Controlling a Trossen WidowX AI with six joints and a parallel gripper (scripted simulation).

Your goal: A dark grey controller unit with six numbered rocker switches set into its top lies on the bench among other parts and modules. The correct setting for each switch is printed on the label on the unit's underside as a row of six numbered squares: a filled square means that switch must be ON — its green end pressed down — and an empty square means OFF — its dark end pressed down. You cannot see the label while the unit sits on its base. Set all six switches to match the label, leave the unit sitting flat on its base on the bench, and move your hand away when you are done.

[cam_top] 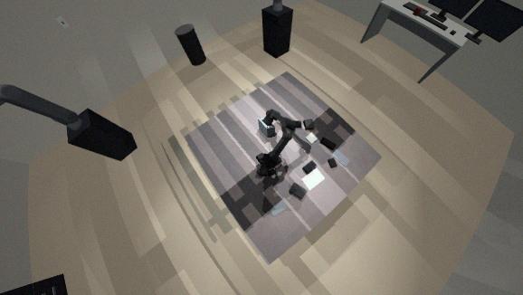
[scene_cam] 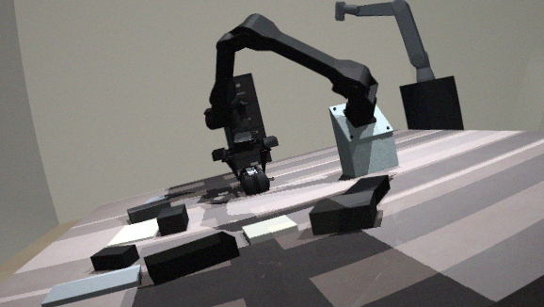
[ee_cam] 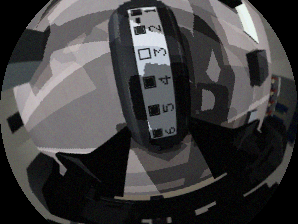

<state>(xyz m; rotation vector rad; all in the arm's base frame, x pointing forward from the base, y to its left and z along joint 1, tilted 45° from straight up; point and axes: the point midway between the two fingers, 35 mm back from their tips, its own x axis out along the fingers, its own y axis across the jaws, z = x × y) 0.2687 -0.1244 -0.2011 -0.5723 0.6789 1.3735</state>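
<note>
The dark grey controller unit (scene_cam: 255, 184) (ee_cam: 119, 60) is between my fingers, seen end-on in the exterior view. Its underside faces the wrist camera. The white label (ee_cam: 161, 95) shows squares 1 and 2 filled, 3 empty, and 4, 5 and 6 filled. A shadow edge crosses the label; square 1 is small near the top edge of the view. The rocker switches are hidden on the far side. My gripper (scene_cam: 251, 175) (ee_cam: 158, 124) is shut on the unit, low over the bench. Whether the unit touches the bench, I cannot tell.
A black long block (scene_cam: 193, 259), a small black block (scene_cam: 114, 258), a dark cube (scene_cam: 172, 219), a cream block (scene_cam: 269, 228), a white plate (cam_top: 313, 179) and a pale blue plate (scene_cam: 94, 285) lie nearby. A dark stepped block (scene_cam: 344, 214) lies near the arm's base (scene_cam: 372, 153).
</note>
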